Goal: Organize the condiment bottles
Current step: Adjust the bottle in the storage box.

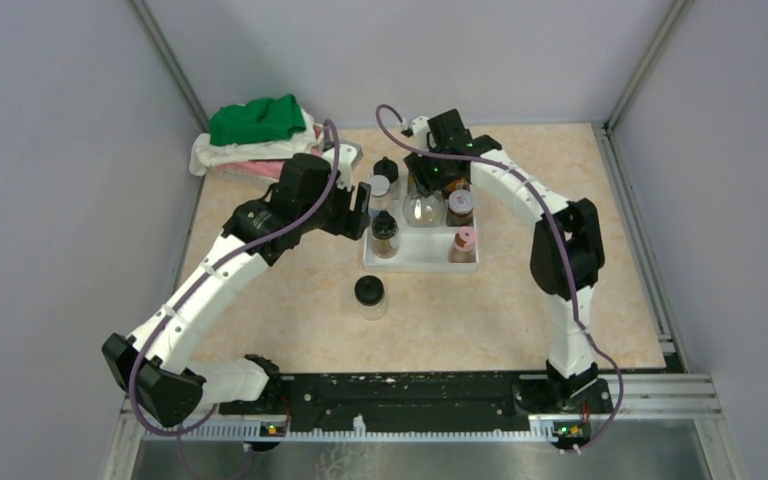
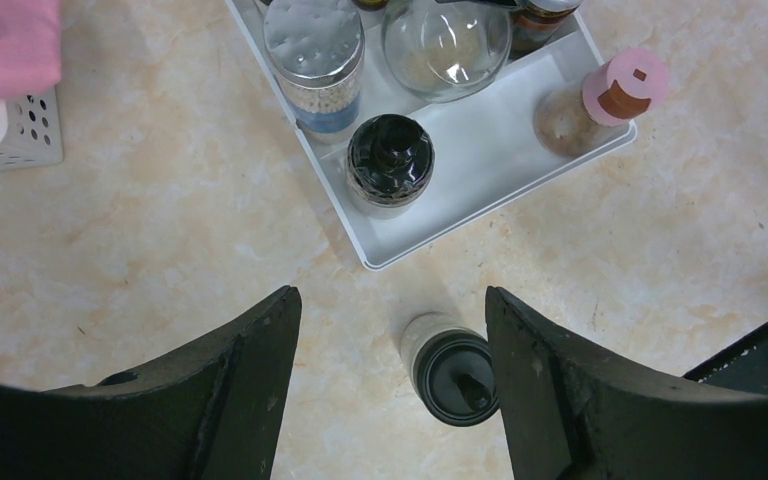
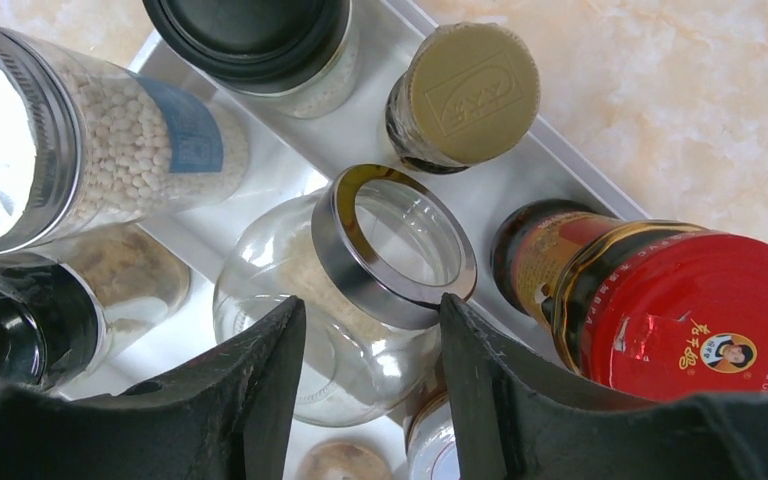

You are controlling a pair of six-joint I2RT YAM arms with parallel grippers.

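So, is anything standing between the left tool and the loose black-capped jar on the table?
Nothing visible. The jar stands alone on the bare table, below the open left tool and just in front of the tray.

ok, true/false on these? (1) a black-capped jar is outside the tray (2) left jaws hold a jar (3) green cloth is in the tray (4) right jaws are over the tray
1. A black-capped jar stands on the table, outside the white tray. True.
2. The left jaws hold a jar. False: they are open and empty, beside the tray's left edge.
3. The green cloth lies in the tray. False: it sits on a heap at the table's far left corner.
4. The right jaws are over the tray. True: they flank the clear round bottle. Whether they grip it cannot be told.
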